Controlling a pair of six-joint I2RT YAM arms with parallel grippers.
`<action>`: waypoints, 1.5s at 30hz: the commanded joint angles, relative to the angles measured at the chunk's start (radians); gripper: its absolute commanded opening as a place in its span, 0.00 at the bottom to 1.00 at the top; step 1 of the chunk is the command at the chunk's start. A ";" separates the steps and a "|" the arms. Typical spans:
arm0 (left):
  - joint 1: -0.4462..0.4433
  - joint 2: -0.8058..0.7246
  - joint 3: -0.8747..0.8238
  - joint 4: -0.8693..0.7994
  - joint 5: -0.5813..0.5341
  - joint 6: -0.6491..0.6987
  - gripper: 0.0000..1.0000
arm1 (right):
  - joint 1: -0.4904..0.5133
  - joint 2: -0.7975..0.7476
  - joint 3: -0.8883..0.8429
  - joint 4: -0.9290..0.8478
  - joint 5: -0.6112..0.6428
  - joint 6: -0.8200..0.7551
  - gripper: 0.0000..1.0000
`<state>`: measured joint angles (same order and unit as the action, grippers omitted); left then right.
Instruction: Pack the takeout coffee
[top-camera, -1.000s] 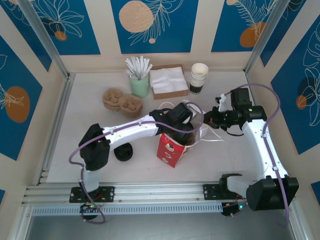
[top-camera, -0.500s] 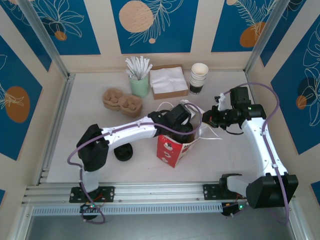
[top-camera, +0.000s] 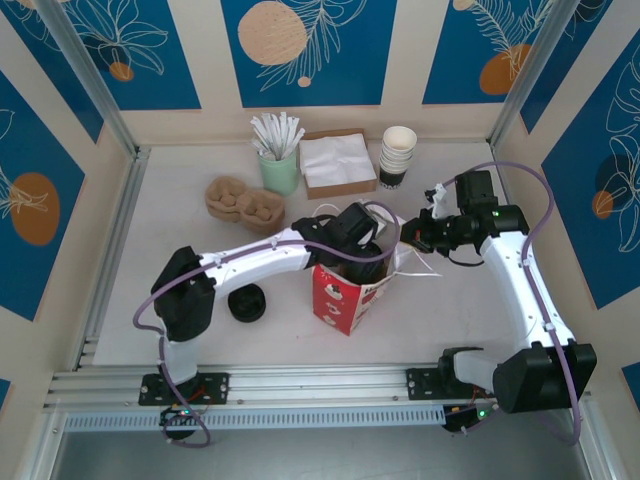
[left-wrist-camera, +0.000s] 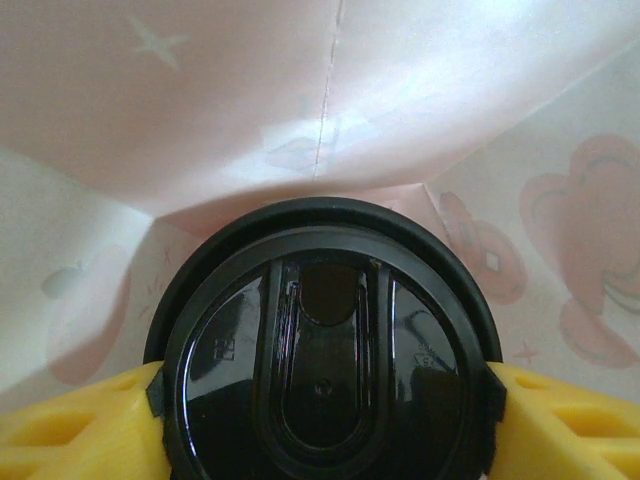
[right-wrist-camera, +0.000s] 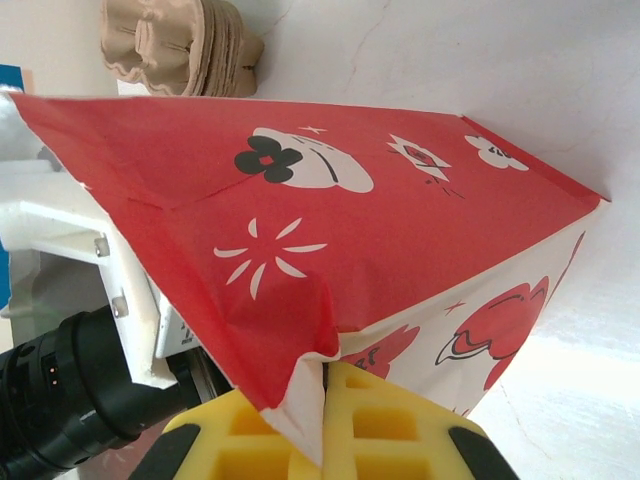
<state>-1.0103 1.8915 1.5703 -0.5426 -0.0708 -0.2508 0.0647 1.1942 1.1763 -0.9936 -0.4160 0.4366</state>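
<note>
Black glossy plastic sits dead centre in the left wrist view: that's the lid of the takeout coffee (left-wrist-camera: 325, 390), seen from straight above. It sits down inside the red-and-white paper bag (top-camera: 345, 295), with the bag's pale pinkish inner walls all around it. The left pincer (left-wrist-camera: 325, 385) straddles it, one yellow pad (left-wrist-camera: 80, 430) on each side of the lid, right up against the rim. Whether the pads are actually squeezing the lid or just standing next to it, honestly can't tell. From the top camera, the left arm reaches across into the bag's open mouth, and the bag stands a bit tilted mid-desk (top-camera: 300, 340). The right pincer (right-wrist-camera: 322, 405) is clamped tight on the bag's top edge, paper pinched between its yellow fingers. A loose black lid (top-camera: 246, 302) lies on the desk left of the bag.
</note>
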 joint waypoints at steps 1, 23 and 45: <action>0.002 -0.001 0.011 -0.099 0.057 -0.024 0.78 | 0.010 -0.014 -0.016 -0.006 0.006 -0.006 0.00; 0.003 -0.033 0.124 -0.150 0.019 -0.028 0.99 | 0.024 -0.049 -0.058 -0.013 0.039 -0.044 0.00; 0.031 -0.137 0.249 -0.210 0.155 -0.046 0.99 | 0.024 0.017 0.038 -0.018 0.086 -0.033 0.00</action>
<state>-1.0023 1.7988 1.7817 -0.7242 0.0303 -0.2829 0.0860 1.1984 1.1889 -0.9825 -0.3397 0.4103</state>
